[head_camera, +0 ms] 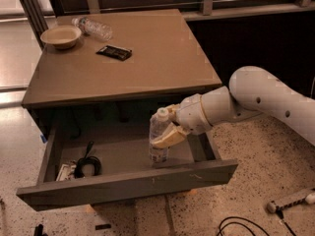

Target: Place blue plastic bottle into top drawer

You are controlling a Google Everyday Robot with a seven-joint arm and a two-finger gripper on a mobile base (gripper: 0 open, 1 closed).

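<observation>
**Inside the wide, shallow grey-brown wooden top drawer (128, 183), the blue plastic bottle (156, 129) stands upright in the gripper (163, 128)**

Pulled well out from under the square brown table (123, 77), the top drawer lies open. The blue plastic bottle, tall and clear with a white cap and a printed label low on its body, stands upright in the right half of the drawer, near the front panel. Whether its base rests on the drawer floor or hangs just above it cannot be told.

The gripper reaches in from the right on the thick white arm (266, 97). Its tan fingers (170, 135) sit on either side of the bottle's middle, closed against it, one across the near face and one behind the neck.

At the drawer's left end lies a coiled black cable (87, 165), well apart from the bottle.

On the tabletop, at the far left corner, sits a shallow beige bowl (61, 36). Just beside it a smaller clear bottle (92, 27) lies on its side. A flat black packet (114, 52) lies nearer the middle.
</observation>
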